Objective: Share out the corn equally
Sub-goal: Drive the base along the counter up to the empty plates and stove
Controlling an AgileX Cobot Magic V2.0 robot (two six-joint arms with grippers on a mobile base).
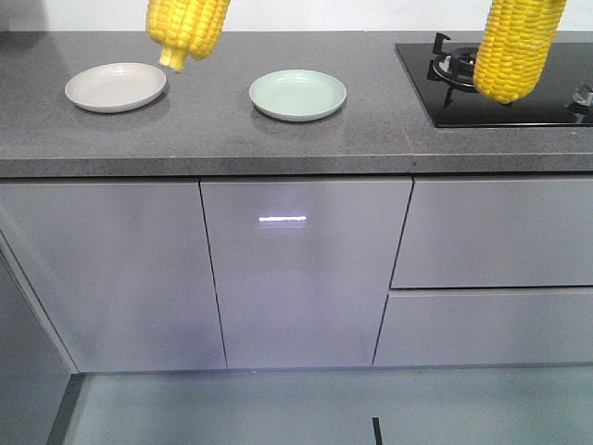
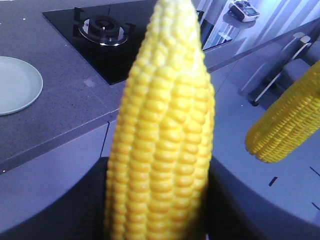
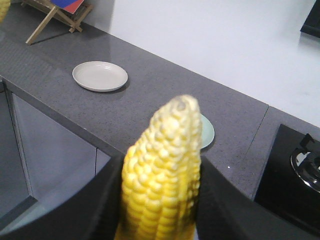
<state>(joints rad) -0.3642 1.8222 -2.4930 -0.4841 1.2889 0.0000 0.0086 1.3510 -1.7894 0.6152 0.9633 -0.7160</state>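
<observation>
Two yellow corn cobs hang tip down in the front view, and their grippers are cut off above the frame. The left corn (image 1: 186, 28) hangs near the right rim of the beige plate (image 1: 116, 87). The right corn (image 1: 516, 46) hangs in front of the stove (image 1: 500, 79). My left gripper (image 2: 157, 167) is shut on its corn (image 2: 160, 115), with dark fingers (image 2: 75, 205) on both sides. My right gripper (image 3: 161, 167) is likewise shut on its corn (image 3: 165, 145). The green plate (image 1: 297, 95) lies bare between the two cobs.
The plates sit on a grey counter (image 1: 222, 130) over pale cabinet doors (image 1: 306, 269). A black glass hob with a gas burner (image 2: 105, 30) fills the counter's right end. A wooden folding stand (image 3: 57, 12) rests at the far left end.
</observation>
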